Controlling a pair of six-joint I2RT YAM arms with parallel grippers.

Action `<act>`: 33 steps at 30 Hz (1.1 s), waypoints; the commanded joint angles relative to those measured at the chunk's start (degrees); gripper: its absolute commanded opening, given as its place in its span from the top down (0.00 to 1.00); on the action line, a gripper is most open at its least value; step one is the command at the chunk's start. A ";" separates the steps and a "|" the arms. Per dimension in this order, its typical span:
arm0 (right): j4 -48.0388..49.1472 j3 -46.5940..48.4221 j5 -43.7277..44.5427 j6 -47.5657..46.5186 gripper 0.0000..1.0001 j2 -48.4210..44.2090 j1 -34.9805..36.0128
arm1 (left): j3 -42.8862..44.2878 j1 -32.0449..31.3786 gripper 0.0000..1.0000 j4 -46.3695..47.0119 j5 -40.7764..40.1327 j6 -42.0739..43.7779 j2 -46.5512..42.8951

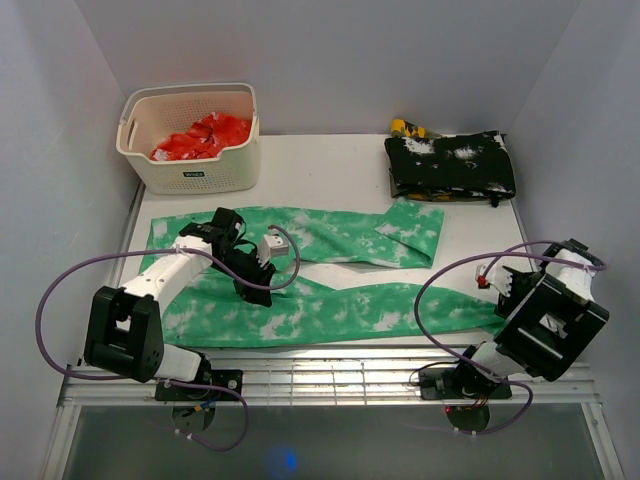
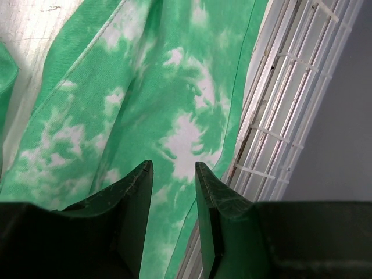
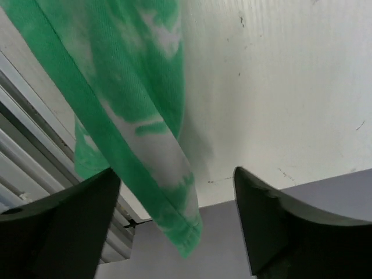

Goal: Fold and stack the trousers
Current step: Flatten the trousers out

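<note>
A white tabletop seen from above, with two black-and-white robot arms mounted at the bottom edge. The trousers, bright green with white blotches, lie spread flat across the middle of the frame. Their waist end is at the left, and the two legs run to the right with a strip of bare tabletop between them. The upper leg ends just below a folded black garment with white speckles, at the upper right. A cream plastic basket at the upper left holds red cloth.

The left arm reaches over the left part of the trousers. In its wrist view the left pincer hovers above the green cloth near the slatted metal grille. The two dark fingers are a narrow gap apart with nothing between them.

The right arm sits at the lower right, by the end of the lower leg. In its wrist view the right pincer is spread wide. The hemmed end of a leg crosses the left half of the frame, close to the left-hand finger. The cloth is not pinched.
</note>
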 commanded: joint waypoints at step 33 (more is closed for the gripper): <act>9.44 2.77 -5.46 -18.48 0.07 -11.31 -9.01 | 0.13 22.13 0.53 2.16 -5.69 -0.44 3.09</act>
